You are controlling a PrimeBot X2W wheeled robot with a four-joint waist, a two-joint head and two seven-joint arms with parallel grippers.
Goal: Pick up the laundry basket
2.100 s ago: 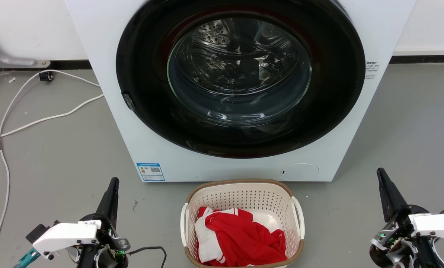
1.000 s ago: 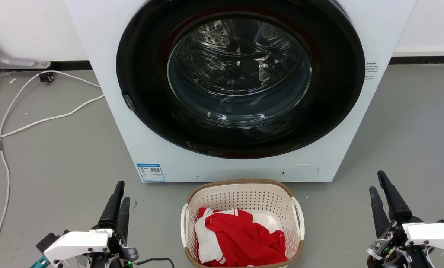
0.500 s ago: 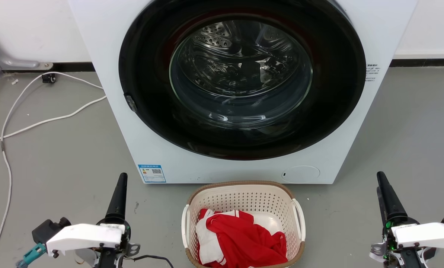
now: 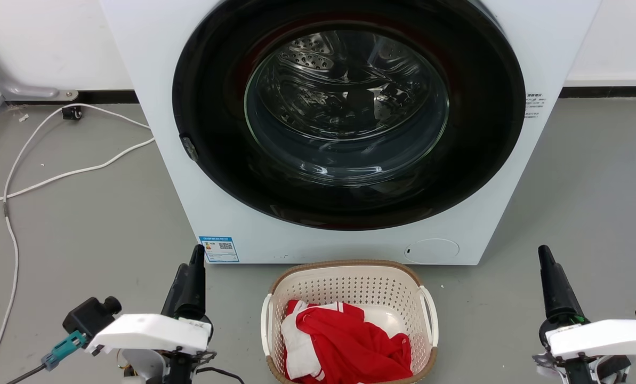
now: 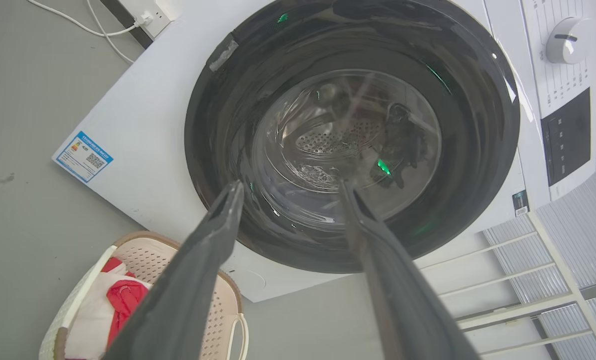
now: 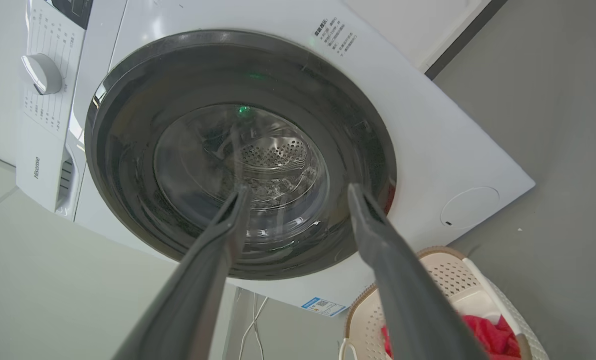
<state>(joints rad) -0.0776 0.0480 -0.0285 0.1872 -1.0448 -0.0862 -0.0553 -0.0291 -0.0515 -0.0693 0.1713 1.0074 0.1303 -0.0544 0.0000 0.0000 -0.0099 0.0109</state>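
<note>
One cream perforated laundry basket (image 4: 349, 285), brown-rimmed, holds red-white cloth (image 4: 349, 346), perhaps clothing.

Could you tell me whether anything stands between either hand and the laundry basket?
Nothing visible does: bare floor separates the left hand and the right hand from the laundry basket, which sits between them.

Our left end effector (image 4: 196, 255) now stands nearer the laundry basket (image 4: 349, 285) than two seconds ago, and we see it drawn inward. Our right end effector (image 4: 543, 255) has stayed in about the same place. Our head view shifts a touch, nudging everything rightward.
</note>
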